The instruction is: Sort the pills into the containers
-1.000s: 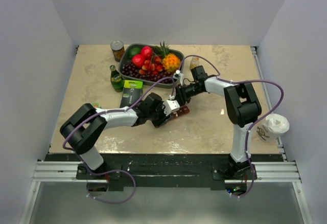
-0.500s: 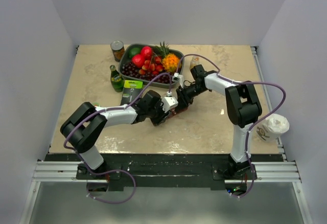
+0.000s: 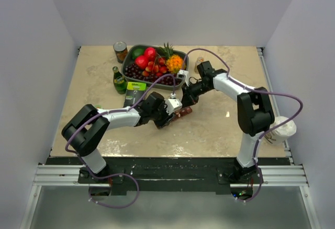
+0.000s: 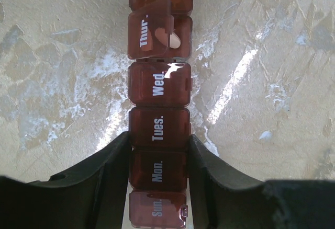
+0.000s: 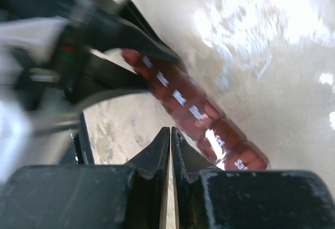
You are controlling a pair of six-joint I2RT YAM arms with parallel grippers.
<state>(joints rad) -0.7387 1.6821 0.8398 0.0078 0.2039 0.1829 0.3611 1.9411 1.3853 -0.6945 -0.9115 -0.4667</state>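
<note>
The containers are a dark red pill-organiser strip (image 4: 159, 90) with day labels, lying on the beige table; it also shows as the strip (image 3: 183, 112) in the top view. The Thur lid stands half open over a pale pill (image 4: 175, 39); the Wed, Tues, Mon and Sun lids are down. My left gripper (image 4: 159, 166) is shut on the strip, its fingers pressing both sides at the Mon and Tues compartments. Above the strip near the Fri compartment hovers my right gripper (image 5: 170, 130), shut with nothing between its fingers; from above, the right gripper (image 3: 189, 99) is near the fruit tray.
A dark tray (image 3: 124, 68) of fruit stands at the back. Around it are a can (image 3: 120, 51), a green bottle (image 3: 119, 80), a black-and-green box (image 3: 134, 94) and a small bottle (image 3: 199, 63). A white cup (image 3: 280, 128) sits at the right edge.
My right gripper has closed its jaws and risen a little above the strip. The left gripper has kept its hold on the strip.
</note>
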